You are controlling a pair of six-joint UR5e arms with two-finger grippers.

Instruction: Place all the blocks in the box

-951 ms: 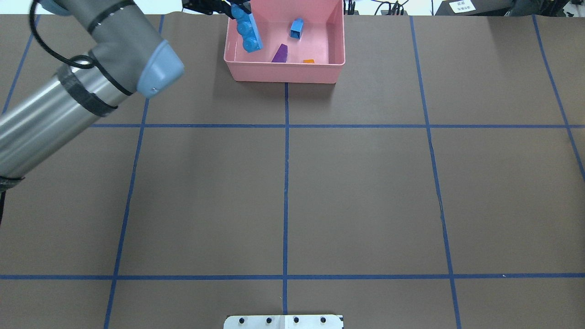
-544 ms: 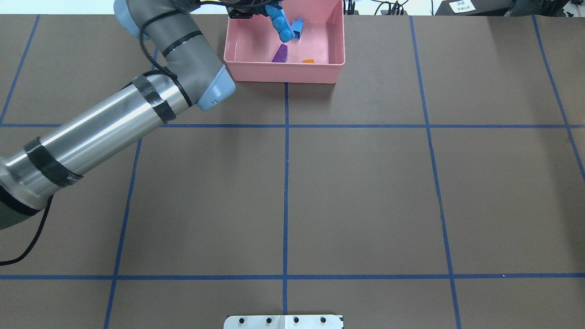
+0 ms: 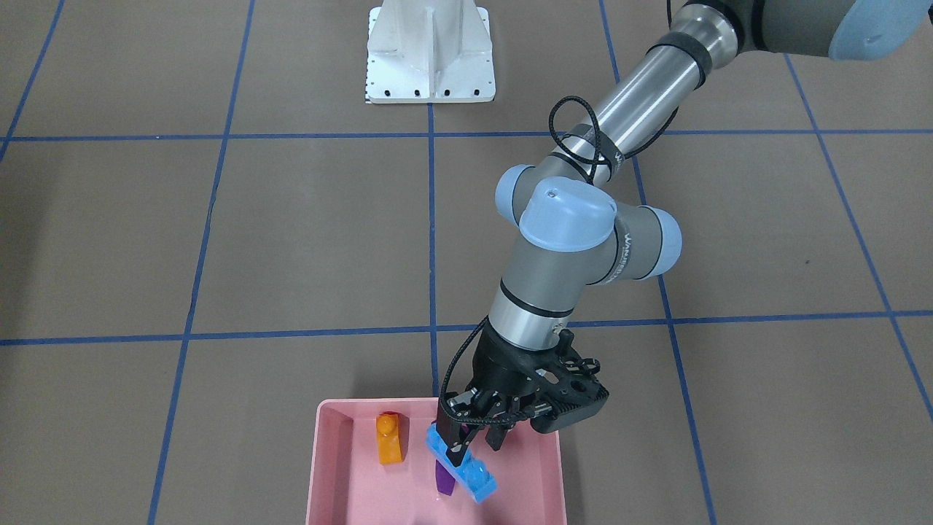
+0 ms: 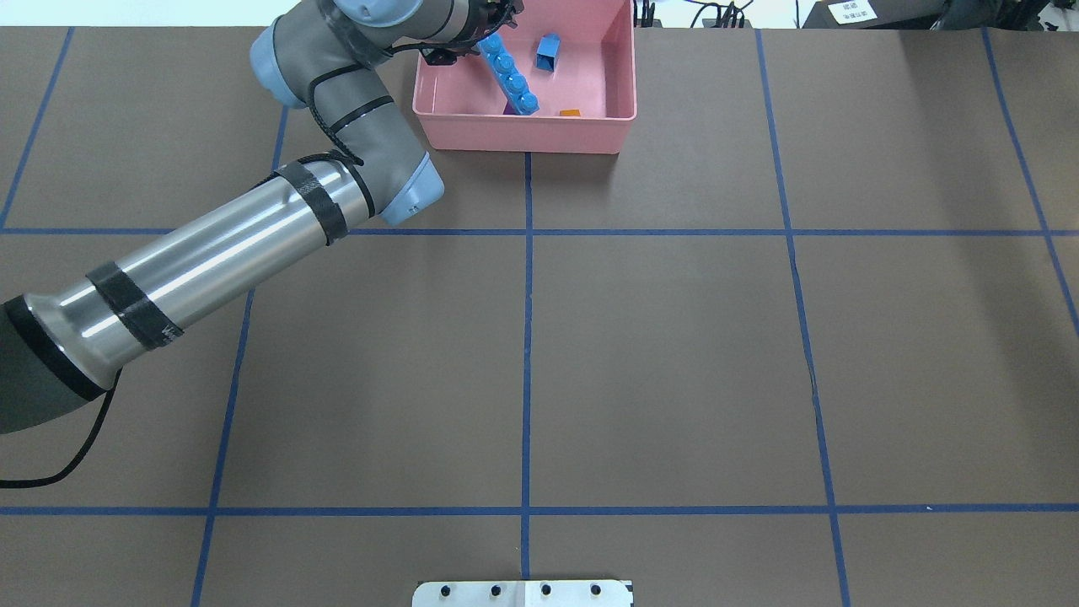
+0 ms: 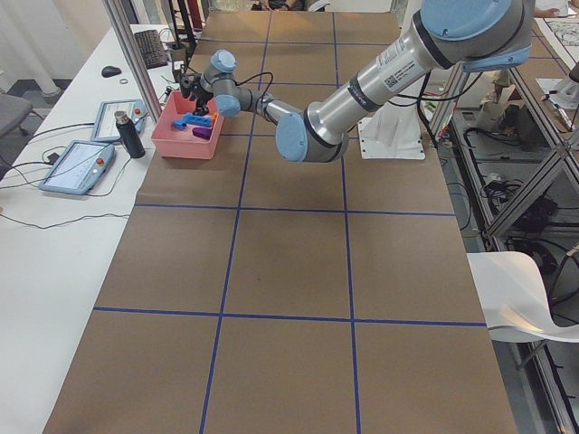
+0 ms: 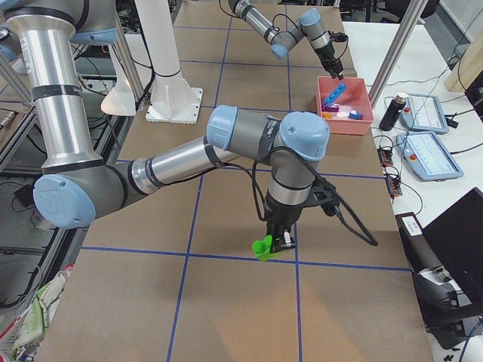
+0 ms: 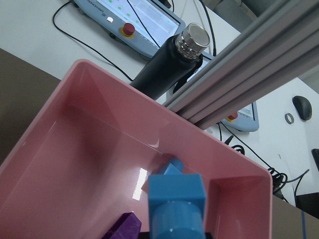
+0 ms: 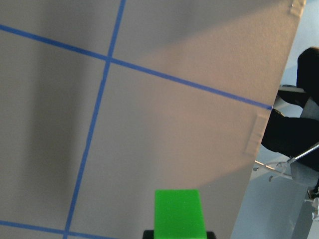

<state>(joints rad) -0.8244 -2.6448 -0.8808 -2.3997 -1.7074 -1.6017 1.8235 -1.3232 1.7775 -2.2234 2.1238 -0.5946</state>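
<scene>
My left gripper [image 3: 475, 446] is opening to let go of the long blue block [image 3: 466, 467], tilted inside the pink box [image 3: 321, 452]. The overhead view shows that block [image 4: 508, 76] slanting across the box [image 4: 523, 135]. In the box lie the orange block [image 3: 390, 437], the purple block [image 3: 442, 483], partly hidden under the long one, and the small blue block [image 4: 548, 52]. My right gripper [image 6: 278, 240] is far from the box, high over the table, shut on the green cube [image 6: 263, 247], which also shows in the right wrist view [image 8: 179, 214].
A black bottle [image 7: 169, 64] and teach pendants [image 5: 77, 165] sit on the white bench just beyond the box. The white robot base [image 3: 430, 51] stands at the table's robot-side edge. Blue tape lines grid the brown table.
My left arm has swung further in over the table. The long blue block has moved from the box's left wall toward its middle and near side.
</scene>
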